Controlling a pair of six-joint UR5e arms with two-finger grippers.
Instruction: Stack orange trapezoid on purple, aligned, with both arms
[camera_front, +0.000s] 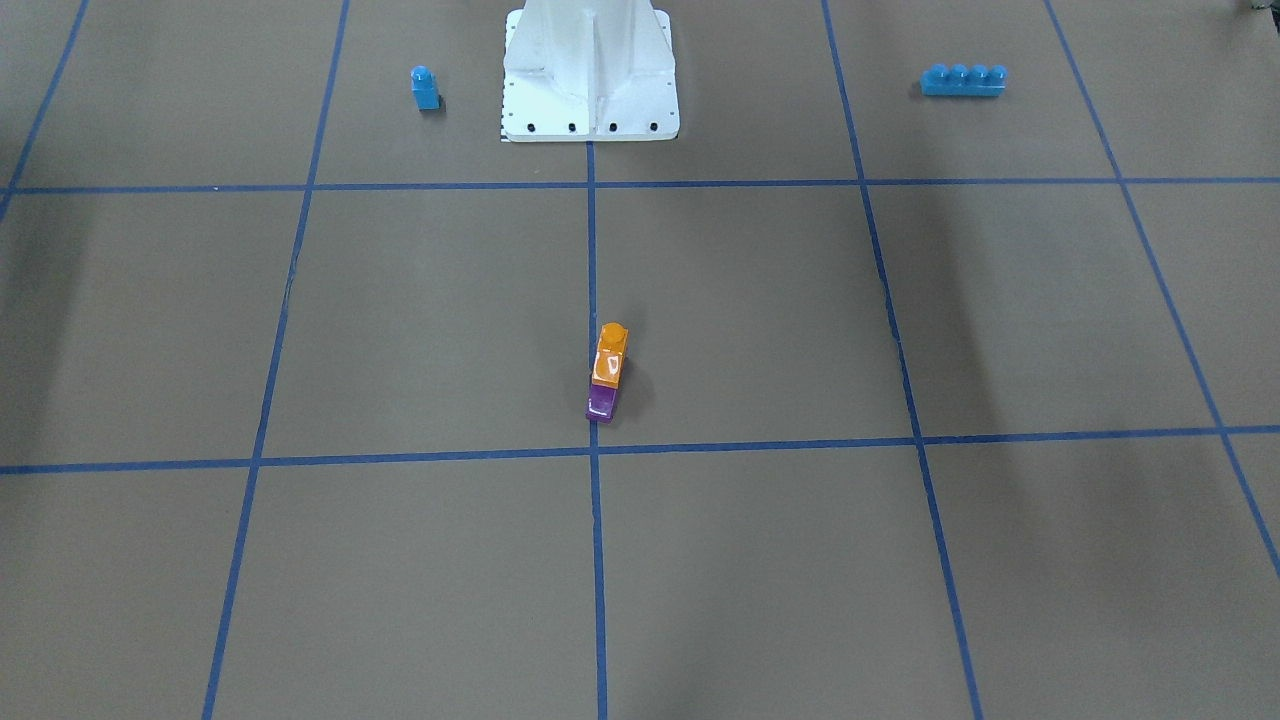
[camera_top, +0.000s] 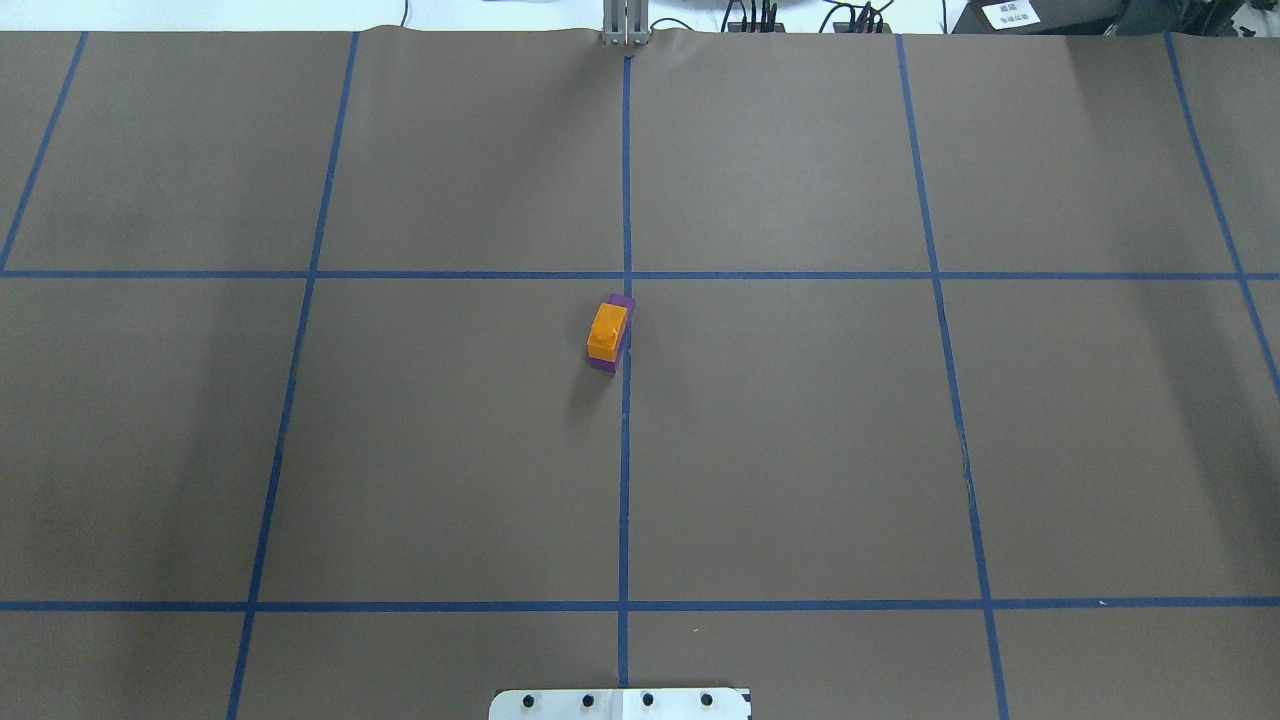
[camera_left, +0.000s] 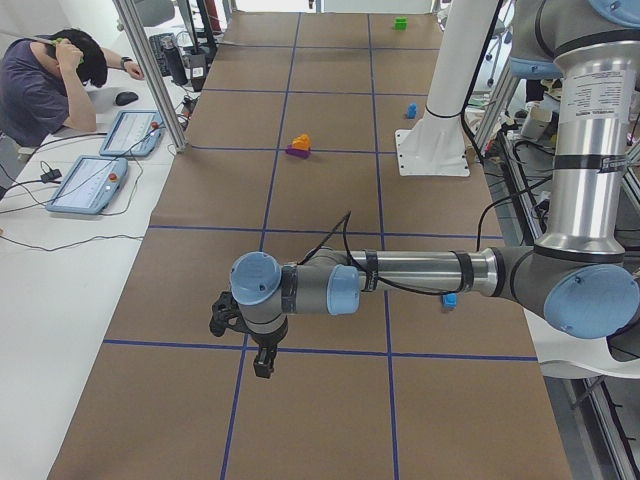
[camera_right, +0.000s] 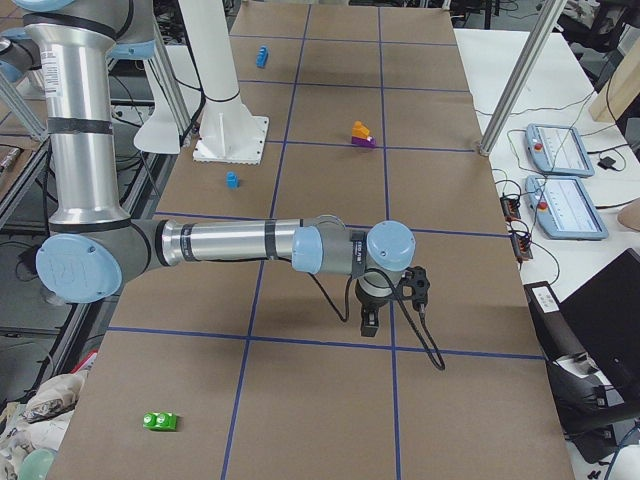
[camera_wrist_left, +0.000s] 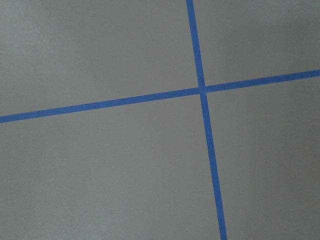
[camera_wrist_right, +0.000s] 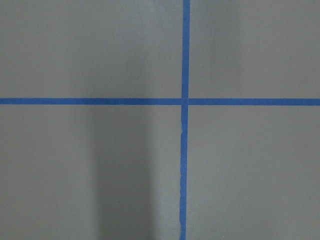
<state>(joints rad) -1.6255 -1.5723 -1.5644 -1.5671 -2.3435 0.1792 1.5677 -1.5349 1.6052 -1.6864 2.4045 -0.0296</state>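
Observation:
The orange trapezoid (camera_front: 611, 352) sits on top of the purple block (camera_front: 601, 405) near the table's middle, on the centre tape line. Purple edges stick out beyond the orange at one end. The stack also shows in the overhead view, orange (camera_top: 607, 327) over purple (camera_top: 603, 364), and far off in both side views (camera_left: 300, 142) (camera_right: 361, 130). My left gripper (camera_left: 262, 362) hangs downward over the table far from the stack. My right gripper (camera_right: 368, 322) hangs likewise at the opposite end. I cannot tell whether either is open or shut. Both wrist views show only bare mat and tape.
A small blue single-stud block (camera_front: 425, 88) stands beside the white robot base (camera_front: 590, 100). A long blue four-stud brick (camera_front: 963, 80) lies on the base's other side. A green block (camera_right: 160, 421) lies at the table's near right end. An operator (camera_left: 40, 90) sits beside the table.

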